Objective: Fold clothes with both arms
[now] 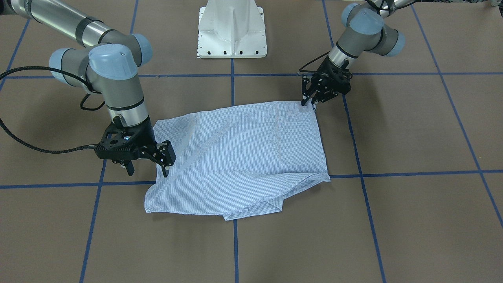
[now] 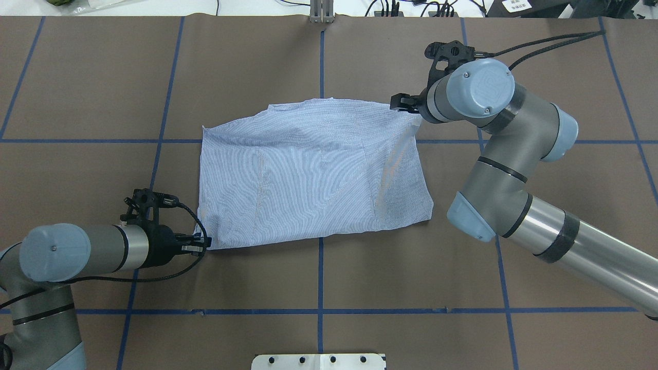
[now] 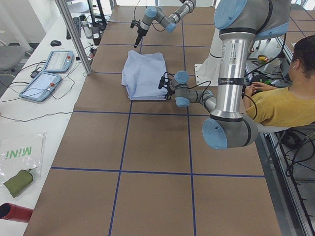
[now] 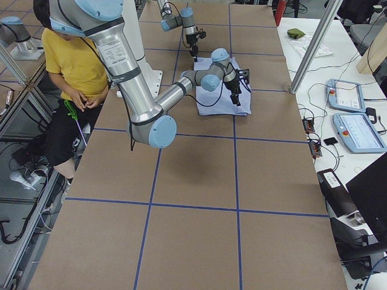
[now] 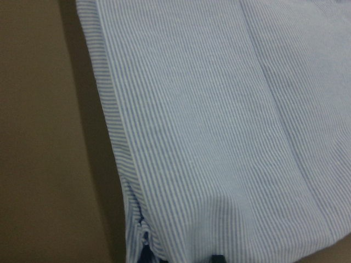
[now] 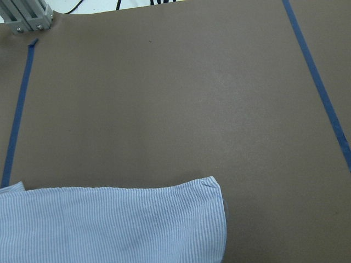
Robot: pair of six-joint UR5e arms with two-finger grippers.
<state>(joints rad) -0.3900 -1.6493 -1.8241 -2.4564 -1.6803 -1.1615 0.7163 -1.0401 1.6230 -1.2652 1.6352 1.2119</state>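
Shirt (image 1: 243, 157) lay part-folded, flat on table (image 1: 393, 220). Your left gripper (image 1: 309, 103) looked pinched shut on robot-side corner, likely ready to lift. Your right gripper (image 1: 147, 169) straddled opposite edge, fingers wide apart, holding nothing, grip not yet made.

Bare tabletop (image 2: 318, 288) lies open all round the shirt (image 2: 313, 174): a wide strip near, up to the white pedestal base (image 2: 318, 361), and another far, up to the aluminium post (image 2: 322, 13). The right arm (image 2: 514, 169) crosses the room right of the shirt, and the right gripper (image 1: 147, 169) stands spread over the far right corner. The left gripper (image 2: 198, 249), closed on the near left corner, and its cable (image 2: 154, 280) block that side.
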